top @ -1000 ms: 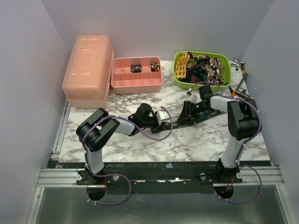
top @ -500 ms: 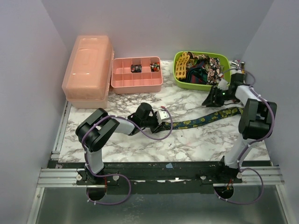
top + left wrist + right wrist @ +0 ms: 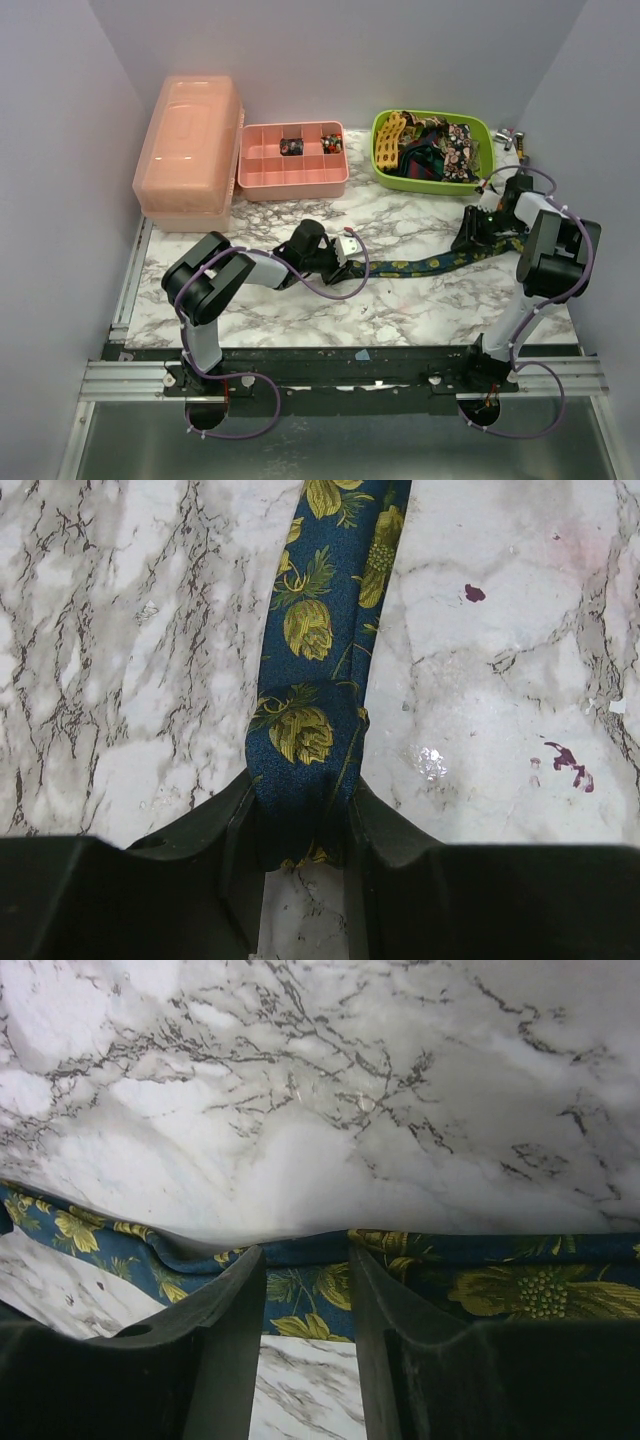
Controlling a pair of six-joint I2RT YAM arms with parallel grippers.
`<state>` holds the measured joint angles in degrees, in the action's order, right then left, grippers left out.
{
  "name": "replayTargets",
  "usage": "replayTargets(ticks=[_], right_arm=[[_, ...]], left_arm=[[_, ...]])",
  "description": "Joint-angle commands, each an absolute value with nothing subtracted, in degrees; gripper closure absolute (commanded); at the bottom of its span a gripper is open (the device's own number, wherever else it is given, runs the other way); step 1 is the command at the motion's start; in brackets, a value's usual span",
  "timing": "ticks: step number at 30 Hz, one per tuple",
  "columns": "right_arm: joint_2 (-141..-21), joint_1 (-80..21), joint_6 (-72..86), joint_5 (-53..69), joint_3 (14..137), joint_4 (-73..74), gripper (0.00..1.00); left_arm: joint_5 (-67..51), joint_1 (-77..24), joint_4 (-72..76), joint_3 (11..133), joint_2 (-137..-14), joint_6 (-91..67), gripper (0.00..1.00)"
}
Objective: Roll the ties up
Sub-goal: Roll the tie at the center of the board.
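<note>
A dark navy tie [image 3: 420, 264] with yellow-green spots lies stretched across the marble table [image 3: 400, 310] between my two grippers. My left gripper [image 3: 345, 258] is shut on its narrow end; in the left wrist view the tie [image 3: 320, 630] is bunched between the gripper's [image 3: 305, 820] jaws. My right gripper [image 3: 478, 235] is at the tie's right part. In the right wrist view the tie [image 3: 520, 1285] runs crosswise and folds up between the narrow-set jaws of that gripper [image 3: 307, 1270]. More ties [image 3: 440, 145] are heaped in a green bin [image 3: 382, 165].
A pink compartment tray [image 3: 290, 185] stands at the back middle with small items in it. A large pink lidded box [image 3: 190, 150] stands at the back left. Some metal tools [image 3: 515, 160] lie at the back right by the wall.
My right gripper has moved from the table's middle out to the right, and the navy tie is now drawn out long and straight. The left gripper has kept its place.
</note>
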<state>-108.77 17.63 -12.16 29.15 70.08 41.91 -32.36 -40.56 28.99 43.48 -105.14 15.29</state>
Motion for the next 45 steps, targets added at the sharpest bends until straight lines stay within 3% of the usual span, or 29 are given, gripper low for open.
replayTargets(ticks=[1,7,14,21,31,35,41,45], right_arm=[[-107.38,17.75,-14.29,25.24,67.67,43.94,0.57],[-101.73,12.8,-8.38,39.73,72.06,45.24,0.47],[-101.72,-3.86,2.73,51.83,69.67,40.24,0.48],[-105.55,-16.06,9.17,52.76,66.6,30.72,0.61],[-114.19,-19.42,8.12,43.99,64.43,26.07,0.68],[-117.18,-19.42,8.91,40.97,65.8,24.98,0.69],[-119.09,-19.78,7.51,35.22,65.35,25.59,0.73],[-119.9,-19.78,6.44,31.43,64.63,26.43,0.75]], left_arm=[[-31.48,-40.1,22.85,42.71,-105.89,16.44,0.79],[-31.53,-40.09,22.25,43.14,-106.24,16.0,0.78],[-31.54,-40.07,21.71,43.4,-106.48,16.26,0.77],[-31.56,-39.91,21.1,44.03,-107.14,16.44,0.77],[-31.88,-39.93,21.75,43.95,-107.06,16.08,0.74],[-32.33,-39.94,22.3,44.34,-107.22,16.08,0.68],[-34.77,-39.1,27.69,41.81,-105.73,14.11,0.42],[-34.96,-37.28,35.13,38.42,-104.22,9.8,0.35]])
